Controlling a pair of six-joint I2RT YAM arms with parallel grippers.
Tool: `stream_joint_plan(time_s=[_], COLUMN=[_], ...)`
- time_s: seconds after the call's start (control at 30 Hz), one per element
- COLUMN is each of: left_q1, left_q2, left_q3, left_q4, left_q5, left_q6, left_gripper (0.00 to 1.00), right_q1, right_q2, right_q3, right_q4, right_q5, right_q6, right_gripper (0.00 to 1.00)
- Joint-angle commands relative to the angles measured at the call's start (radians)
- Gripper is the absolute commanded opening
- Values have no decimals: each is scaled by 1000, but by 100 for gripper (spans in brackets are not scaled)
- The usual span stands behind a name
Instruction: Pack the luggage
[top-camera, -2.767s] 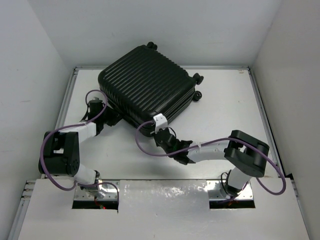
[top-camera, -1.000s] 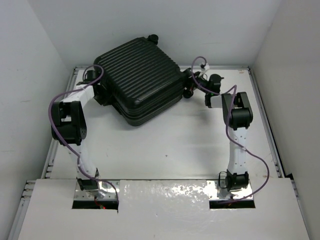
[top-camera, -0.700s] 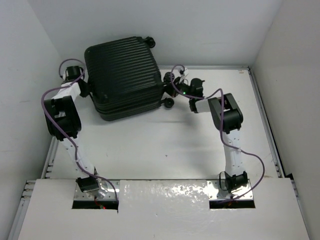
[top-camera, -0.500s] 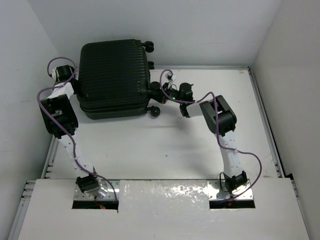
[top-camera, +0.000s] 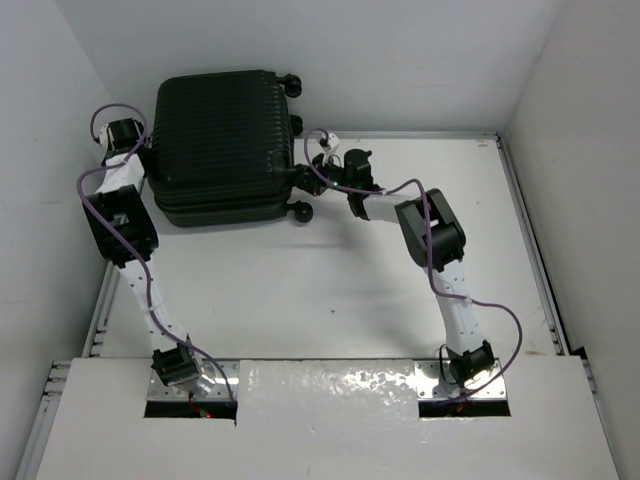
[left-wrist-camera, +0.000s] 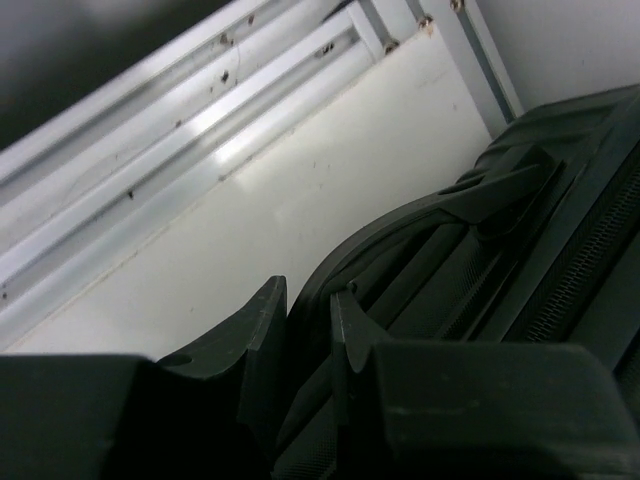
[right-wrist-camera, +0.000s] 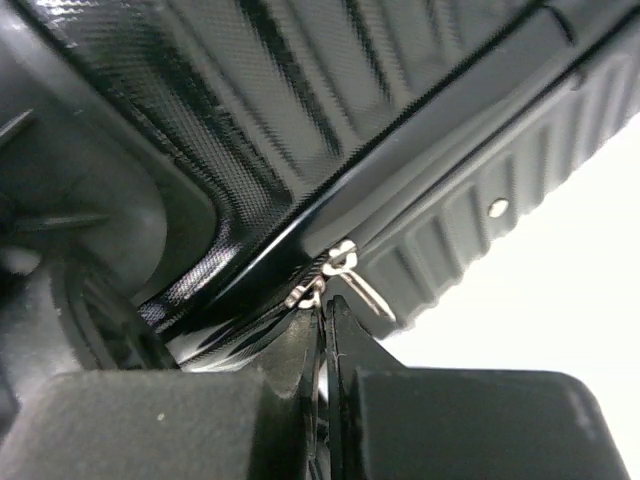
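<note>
While both arms work it, suitcase (top-camera: 222, 135) shifts: a moment back skewed near middle of worktop (top-camera: 300, 290), now squared up in 10 o'clock corner, wheels (top-camera: 299, 211) facing 3 o'clock. Lid closed, ribbed shell up.

Left hand (left-wrist-camera: 305, 310) at case's 9 o'clock side, nearly closed, pinching handle (left-wrist-camera: 480, 195).

Right hand (right-wrist-camera: 325, 320) at wheel side, tips almost together on metal zip pull (right-wrist-camera: 345, 265).

Likely zip pull is dragging case round; zipping probably near finished, contents unseen.
</note>
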Motion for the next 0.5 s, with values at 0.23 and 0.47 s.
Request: stream_joint_plan(time_s=[0.23, 0.47], left_q1=[-121, -117], left_q2=[229, 266], left_q3=[348, 442], left_q4=[-348, -330], left_q5=[103, 166], left_q6=[43, 60], left_gripper=[6, 35], right_q1=[154, 169], right_q2=[98, 83], right_q3=[222, 177], right_q4=[32, 48], right_q5=[-7, -15], right_q6=[14, 26], right_gripper=[0, 0])
